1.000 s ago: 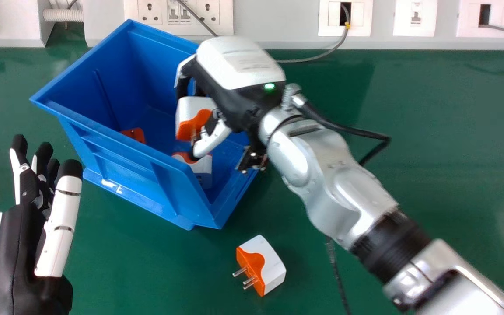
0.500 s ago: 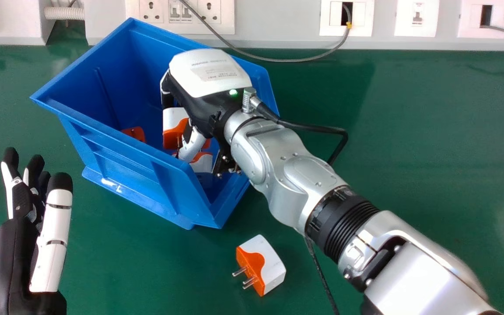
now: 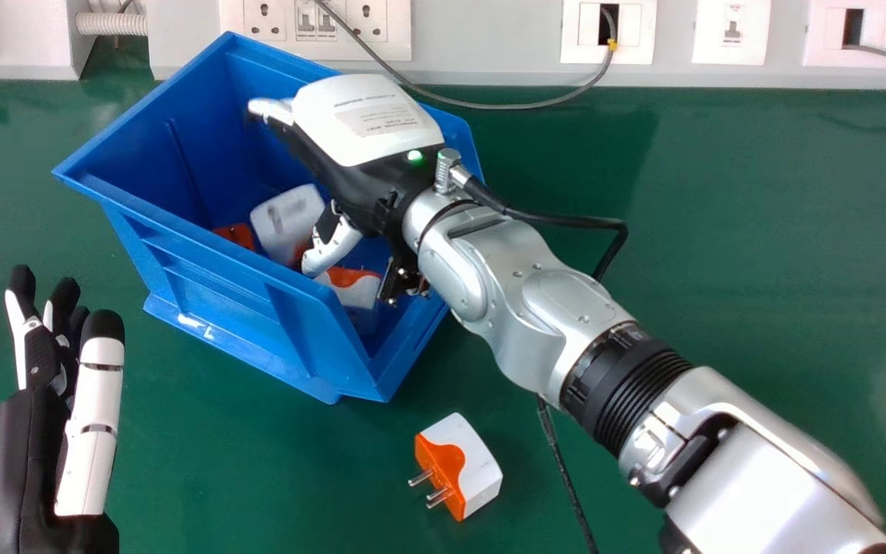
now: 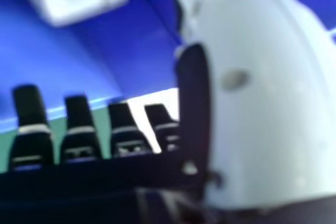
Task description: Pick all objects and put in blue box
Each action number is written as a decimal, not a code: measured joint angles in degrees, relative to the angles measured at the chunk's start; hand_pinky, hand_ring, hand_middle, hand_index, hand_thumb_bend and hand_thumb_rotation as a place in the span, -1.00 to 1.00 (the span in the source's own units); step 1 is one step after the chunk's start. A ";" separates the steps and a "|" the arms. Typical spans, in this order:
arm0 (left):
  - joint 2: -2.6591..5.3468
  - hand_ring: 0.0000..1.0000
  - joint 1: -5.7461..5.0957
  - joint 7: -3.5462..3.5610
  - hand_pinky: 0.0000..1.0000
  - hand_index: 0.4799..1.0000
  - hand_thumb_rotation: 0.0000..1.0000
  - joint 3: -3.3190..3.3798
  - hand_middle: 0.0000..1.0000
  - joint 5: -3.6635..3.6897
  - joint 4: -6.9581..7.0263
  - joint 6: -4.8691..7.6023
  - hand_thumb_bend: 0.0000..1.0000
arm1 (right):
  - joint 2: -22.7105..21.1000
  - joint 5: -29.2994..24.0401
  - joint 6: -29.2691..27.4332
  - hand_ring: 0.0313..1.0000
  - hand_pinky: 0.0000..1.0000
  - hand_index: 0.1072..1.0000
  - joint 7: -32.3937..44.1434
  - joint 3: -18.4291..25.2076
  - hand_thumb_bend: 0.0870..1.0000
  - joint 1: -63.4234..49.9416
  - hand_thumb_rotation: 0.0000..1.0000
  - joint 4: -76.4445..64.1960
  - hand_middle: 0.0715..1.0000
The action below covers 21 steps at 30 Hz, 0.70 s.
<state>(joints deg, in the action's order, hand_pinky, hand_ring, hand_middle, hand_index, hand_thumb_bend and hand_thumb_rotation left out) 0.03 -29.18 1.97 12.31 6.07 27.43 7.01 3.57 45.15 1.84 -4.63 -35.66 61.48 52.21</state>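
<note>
Nearest: L hand (image 3: 20, 454), lower L of head view, fingers straight & relaxed. Orange/white plug (image 3: 480, 471) on green table (image 3: 720, 269), nr side of blue box (image 3: 220, 296), prongs pointing L. In box: 2nd plug (image 3: 360, 291), white-sided plug (image 3: 285, 219) nr R thumb, orange piece (image 3: 236, 234) to its L. R hand (image 3: 366, 123) over box, fingers out straight, released. Behind: grey cable (image 3: 489, 105), wall sockets (image 3: 370, 21).

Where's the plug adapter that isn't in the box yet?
In the head view, the adapter lies on the green table, just nearer the robot than the blue box.
</note>
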 measured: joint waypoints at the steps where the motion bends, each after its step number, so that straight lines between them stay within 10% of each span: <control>1: 0.00 1.00 0.16 0.00 1.00 1.00 0.60 0.00 1.00 0.03 -0.09 0.00 -0.29 | -0.25 -0.09 0.02 0.81 0.44 0.90 0.09 0.03 0.07 -0.27 -0.78 -0.58 0.92; 9: -0.64 1.00 1.61 0.33 1.00 1.00 0.54 0.41 1.00 0.14 -1.14 0.02 -0.16 | -3.11 -0.28 1.53 0.65 0.26 0.74 -0.26 1.92 0.03 -4.83 -1.00 -10.13 0.77; 21: -0.64 1.00 3.17 0.51 1.00 1.00 0.39 0.33 1.00 2.37 -1.31 -0.87 -0.21 | -14.55 0.18 5.35 0.58 0.24 0.67 5.25 7.86 0.05 -24.30 -1.00 -47.44 0.68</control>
<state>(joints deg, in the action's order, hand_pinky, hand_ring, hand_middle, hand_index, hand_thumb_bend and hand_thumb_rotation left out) -0.62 -26.01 2.48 12.64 8.44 26.12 6.14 -10.97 45.33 7.19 0.62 -27.80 37.19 4.77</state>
